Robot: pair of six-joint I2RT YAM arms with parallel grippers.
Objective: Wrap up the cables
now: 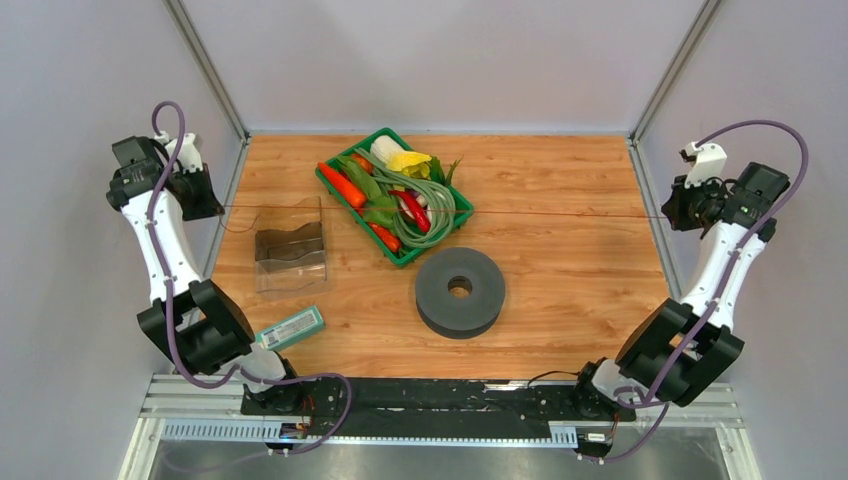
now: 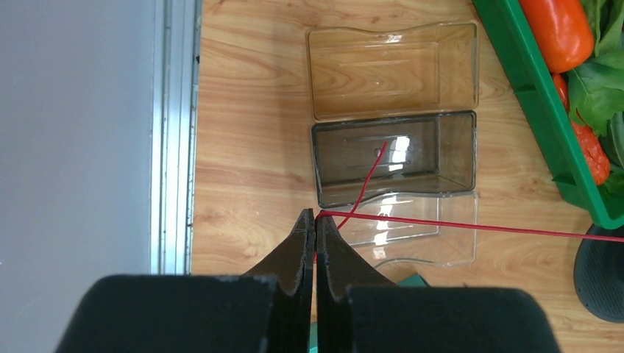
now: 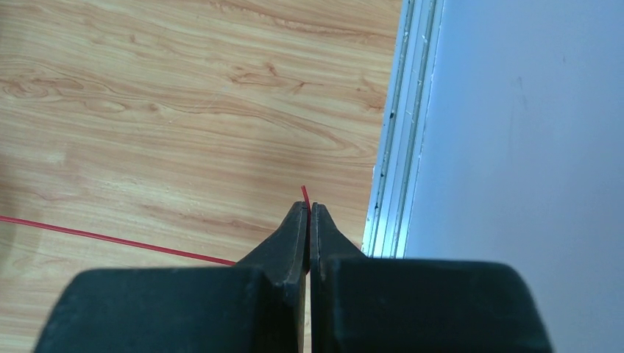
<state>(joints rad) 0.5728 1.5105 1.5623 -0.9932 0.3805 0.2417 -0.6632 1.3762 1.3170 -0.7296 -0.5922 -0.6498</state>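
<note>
A very thin red cable [image 1: 540,213] is stretched taut across the table from one side to the other, passing over the green basket. My left gripper [image 1: 218,207] at the left wall is shut on one end. In the left wrist view the cable [image 2: 471,226] runs right from the closed gripper [image 2: 316,215], and a short tail hangs over the clear box. My right gripper [image 1: 668,216] at the right wall is shut on the other end. In the right wrist view the cable [image 3: 110,237] comes in from the left, and its tip sticks out past the closed gripper [image 3: 308,207].
A green basket [image 1: 440,245] of vegetables sits at centre back. A dark grey foam ring [image 1: 460,290] lies in front of it. An open clear plastic box [image 1: 290,250] and a teal packet [image 1: 292,328] lie at the left. Walls stand close behind both grippers.
</note>
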